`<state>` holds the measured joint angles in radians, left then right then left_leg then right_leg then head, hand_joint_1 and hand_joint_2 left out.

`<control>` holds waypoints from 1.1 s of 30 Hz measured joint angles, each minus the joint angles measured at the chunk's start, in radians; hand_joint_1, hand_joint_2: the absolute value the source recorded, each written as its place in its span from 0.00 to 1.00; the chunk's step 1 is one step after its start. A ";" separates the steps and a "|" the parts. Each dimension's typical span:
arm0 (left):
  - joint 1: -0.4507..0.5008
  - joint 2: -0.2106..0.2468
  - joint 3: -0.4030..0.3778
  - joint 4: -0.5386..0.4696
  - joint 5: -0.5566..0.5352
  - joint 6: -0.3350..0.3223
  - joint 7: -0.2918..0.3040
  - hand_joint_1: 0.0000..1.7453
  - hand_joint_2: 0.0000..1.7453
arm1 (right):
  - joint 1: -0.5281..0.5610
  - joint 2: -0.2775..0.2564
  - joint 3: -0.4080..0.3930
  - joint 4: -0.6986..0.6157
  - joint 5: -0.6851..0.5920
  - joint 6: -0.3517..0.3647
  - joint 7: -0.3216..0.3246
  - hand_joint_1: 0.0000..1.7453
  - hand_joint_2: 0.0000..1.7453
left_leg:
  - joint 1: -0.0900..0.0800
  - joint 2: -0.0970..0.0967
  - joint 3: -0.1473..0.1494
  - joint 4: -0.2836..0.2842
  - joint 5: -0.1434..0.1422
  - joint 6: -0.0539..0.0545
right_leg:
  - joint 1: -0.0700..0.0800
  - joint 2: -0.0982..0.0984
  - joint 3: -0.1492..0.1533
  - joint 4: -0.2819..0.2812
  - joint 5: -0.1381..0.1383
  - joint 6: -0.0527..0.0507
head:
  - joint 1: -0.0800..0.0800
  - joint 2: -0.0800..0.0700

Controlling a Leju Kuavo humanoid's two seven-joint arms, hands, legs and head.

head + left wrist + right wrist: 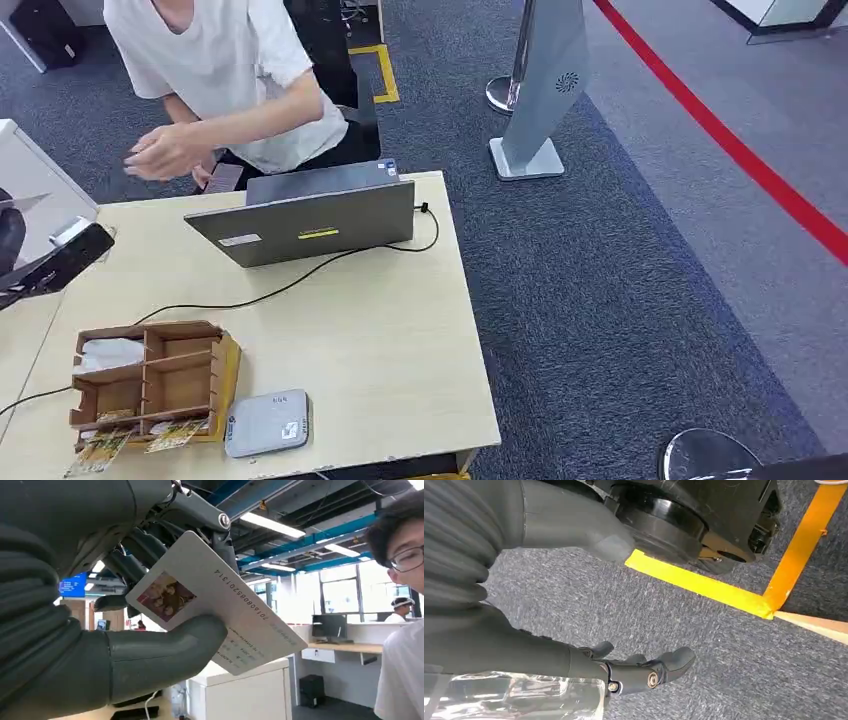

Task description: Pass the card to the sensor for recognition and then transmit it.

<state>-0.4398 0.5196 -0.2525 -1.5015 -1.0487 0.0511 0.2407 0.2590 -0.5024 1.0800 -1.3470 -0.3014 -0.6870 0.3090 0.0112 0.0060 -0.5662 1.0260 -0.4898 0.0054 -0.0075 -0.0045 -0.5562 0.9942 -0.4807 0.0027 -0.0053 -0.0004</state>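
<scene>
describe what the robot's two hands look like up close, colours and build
The left hand has a grey ribbed cover, a thick smooth grey thumb and darker fingers with a silver pivot screw. The right hand is alike: ribbed grey cover, grey thumb, glossy black fingers with round metal pins.

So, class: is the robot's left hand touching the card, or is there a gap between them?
Touching. In the left wrist view the left hand pinches the card: the thick grey thumb presses on its printed face and darker fingers sit behind it.
</scene>
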 joint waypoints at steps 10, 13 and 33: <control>0.134 -0.073 -0.033 -0.154 -0.062 0.119 -0.029 1.00 1.00 | -0.069 0.022 0.043 0.075 -0.137 0.000 -0.042 0.00 1.00 | -0.001 0.001 0.000 0.000 0.000 0.000 | -0.001 0.000 0.000 -0.001 0.000 0.000 | 0.000 0.000; 0.180 -0.100 -0.058 -0.206 -0.077 0.133 -0.046 1.00 1.00 | -0.090 0.040 0.064 0.126 -0.160 0.000 -0.068 0.00 1.00 | -0.001 0.000 0.000 0.000 0.000 0.000 | -0.001 0.001 0.000 -0.001 0.000 0.000 | 0.000 0.000; 0.501 -0.220 -0.295 -0.392 -0.174 0.182 -0.109 1.00 1.00 | -0.035 0.006 0.046 0.077 -0.026 -0.001 0.016 0.00 1.00 | -0.001 0.000 -0.001 0.000 -0.002 0.002 | -0.001 0.000 -0.001 -0.001 -0.001 0.002 | 0.000 0.000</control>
<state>0.0616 0.2998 -0.5471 -1.8937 -1.2227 0.2335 0.1320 0.2241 -0.4963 1.1257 -1.2696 -0.3277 -0.6882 0.3251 0.0101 0.0064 -0.5675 1.0262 -0.4918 0.0075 -0.0089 -0.0041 -0.5569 0.9934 -0.4815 0.0043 -0.0050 -0.0004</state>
